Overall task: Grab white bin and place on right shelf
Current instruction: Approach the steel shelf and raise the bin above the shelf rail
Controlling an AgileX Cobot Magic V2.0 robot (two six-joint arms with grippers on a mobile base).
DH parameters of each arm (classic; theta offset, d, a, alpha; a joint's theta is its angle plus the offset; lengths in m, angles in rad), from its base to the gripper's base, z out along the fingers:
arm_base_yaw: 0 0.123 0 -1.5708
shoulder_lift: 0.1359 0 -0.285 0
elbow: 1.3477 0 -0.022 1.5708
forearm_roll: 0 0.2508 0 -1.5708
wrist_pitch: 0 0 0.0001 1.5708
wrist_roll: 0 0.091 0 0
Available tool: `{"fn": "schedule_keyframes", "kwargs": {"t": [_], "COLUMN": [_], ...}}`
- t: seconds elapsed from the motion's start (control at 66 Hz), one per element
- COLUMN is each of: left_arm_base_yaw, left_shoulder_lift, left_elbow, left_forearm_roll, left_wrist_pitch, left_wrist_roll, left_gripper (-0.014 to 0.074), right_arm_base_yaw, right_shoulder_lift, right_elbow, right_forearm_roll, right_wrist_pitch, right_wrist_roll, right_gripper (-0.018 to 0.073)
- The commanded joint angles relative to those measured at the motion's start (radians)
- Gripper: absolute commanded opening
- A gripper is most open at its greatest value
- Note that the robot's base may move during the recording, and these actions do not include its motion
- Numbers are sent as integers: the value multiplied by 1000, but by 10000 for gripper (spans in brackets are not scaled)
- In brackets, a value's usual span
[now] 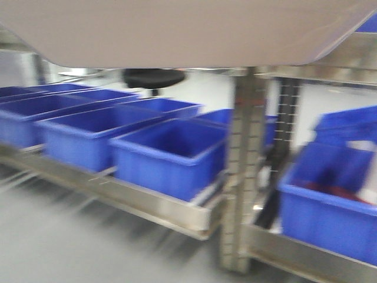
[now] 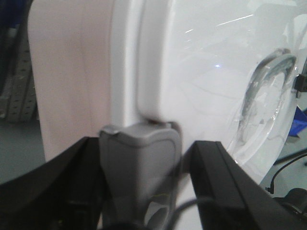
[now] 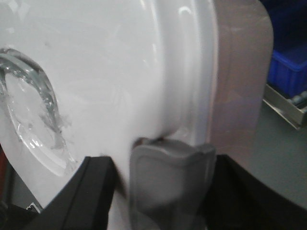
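- Bin position: white bin (image 1: 177, 29) is up in the air and fills the top of the front view, above the shelving.
- Left gripper (image 2: 139, 163): grey pad pressed on the rim of the lid (image 2: 201, 72), clamped on the white bin; the other finger is hidden behind the tub.
- Right gripper (image 3: 168, 177): the same on the opposite rim, grey pad tight on the lid edge, clamped on the white bin.
- Handle (image 2: 268, 96): clear recessed loop in the glossy lid, seen in both wrist views.
- Right shelf (image 1: 306, 250): steel rail at lower right, already carrying a blue tub (image 1: 330, 200) with something dark red inside.
- Upright (image 1: 250, 159): perforated steel post between the right shelf and the left rack.
- Blue bins (image 1: 171, 153): a row of open ones on the left rack, close together.
- Dark object (image 1: 154, 78) just under the white bin; too blurred to identify.
- Floor (image 1: 70, 247): grey.
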Motion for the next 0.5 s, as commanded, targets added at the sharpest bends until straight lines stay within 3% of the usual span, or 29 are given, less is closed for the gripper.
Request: {"fn": "schedule_keyframes", "kwargs": {"t": [0.0, 0.485], "left_arm_base_yaw": [-17, -17], "left_shoulder_lift": [-13, -13], "left_elbow": [-35, -35], "left_forearm_roll": [-195, -195], "left_wrist_pitch": [63, 63], "left_wrist_roll": [15, 15], "left_gripper": [239, 239], "right_arm_base_yaw": [12, 12], "right_shoulder_lift": [-11, -11], "right_elbow": [-36, -36], "right_forearm_roll": [204, 204], "right_wrist_pitch": [91, 91], "right_wrist_roll": [-9, -9], "right_gripper": [397, 397]}}
